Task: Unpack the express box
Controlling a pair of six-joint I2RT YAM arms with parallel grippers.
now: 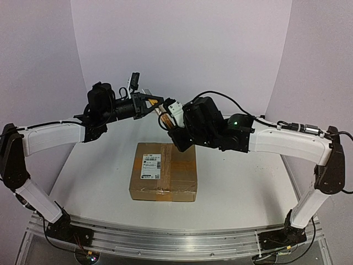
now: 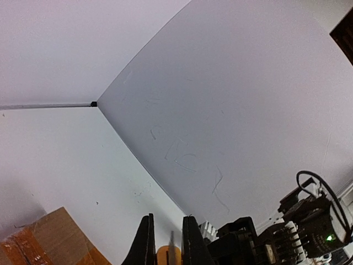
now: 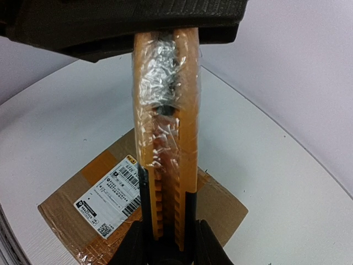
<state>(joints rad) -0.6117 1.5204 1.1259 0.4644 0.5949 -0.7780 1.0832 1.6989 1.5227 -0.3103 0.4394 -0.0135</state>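
Seeming stiff, light, edge-graspable, the express box [image 1: 171, 178] was untouched; the utility knife [image 3: 165, 138] at twelve o'clock was clamped by left gripper [image 2: 168, 234], right gripper [image 3: 167, 232].

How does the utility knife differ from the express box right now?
The express box lies flat on the table; the utility knife is held in the air, the right gripper shut on it. The box is broad, brown cardboard; the knife is slim, yellow and black. Both carry shiny clear wrap or tape.
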